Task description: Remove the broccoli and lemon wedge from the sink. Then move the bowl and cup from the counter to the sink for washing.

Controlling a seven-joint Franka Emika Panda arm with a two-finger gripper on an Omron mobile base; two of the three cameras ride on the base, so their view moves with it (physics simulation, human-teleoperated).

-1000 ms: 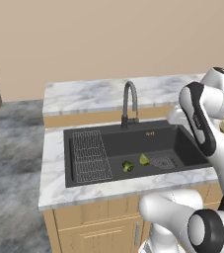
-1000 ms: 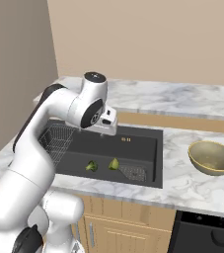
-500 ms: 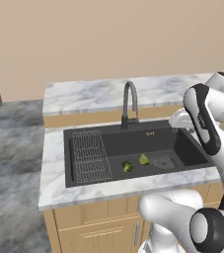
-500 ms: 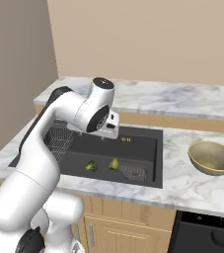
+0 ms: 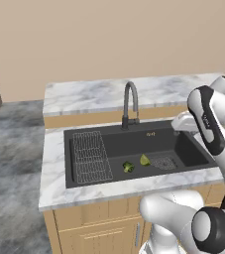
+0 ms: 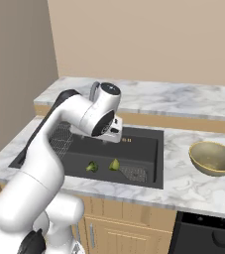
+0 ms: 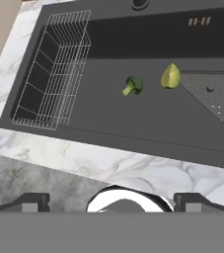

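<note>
On the left side of the big black sink [image 5: 183, 149] sits a wire grid rack [image 5: 90, 155] with thin grey bars. In the hand view that rack [image 7: 54, 66] is at about 10 o'clock from the middle of the picture.

Next comes the small bumpy dark green broccoli [image 5: 128, 167], lying on the dark sink floor. The smooth yellow-green lemon wedge [image 5: 144, 159] is just beside it, at about 2 o'clock from the broccoli, and the two do not touch. In the hand view the broccoli [image 7: 132, 86] and the lemon wedge [image 7: 170, 76] lie the same way, with the wedge right at the edge of the grey drain strainer [image 7: 209, 94].

The dark curved faucet [image 5: 130, 105] stands at 12 o'clock, at the back of the sink, on the sink's own black rim.

The robot's gripper [image 6: 115, 130] hangs over the back right part of the sink (high above the food). Its two dark finger tips [image 7: 32, 201] sit far apart at the bottom of the hand view, so it is spread wide and holds nothing.

Far to the right, at about 3 o'clock from the sink in the right base view, the wide tan-yellow bowl [image 6: 213, 158] sits on the counter.
</note>
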